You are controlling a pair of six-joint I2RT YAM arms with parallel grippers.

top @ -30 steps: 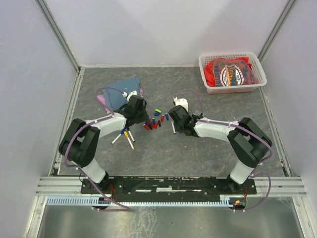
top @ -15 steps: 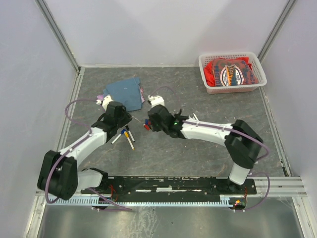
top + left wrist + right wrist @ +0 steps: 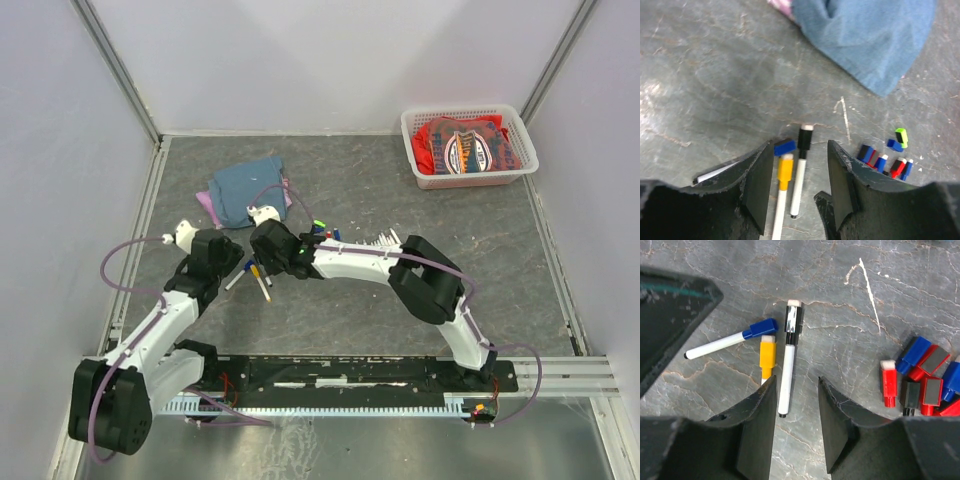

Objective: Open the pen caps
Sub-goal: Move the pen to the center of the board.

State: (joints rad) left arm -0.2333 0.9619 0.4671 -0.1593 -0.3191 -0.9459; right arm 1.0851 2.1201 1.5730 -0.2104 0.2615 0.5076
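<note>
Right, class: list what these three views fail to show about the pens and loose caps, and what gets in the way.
- Right wrist view: the yellow-capped pen has its lower barrel behind a finger of the right gripper; the loose caps run off the right edge.
- Left wrist view: the blue-capped pen is mostly behind a finger of the left gripper.
- Top view: the pens are too small to tell capped from uncapped.

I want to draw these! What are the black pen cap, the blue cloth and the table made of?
The black pen cap looks like smooth, slightly shiny plastic with crisp edges. The blue cloth looks like soft matte fabric, lying in folds. The table seems a dull grey sheet with stone-like veins and scratches; its real material is unclear.
</note>
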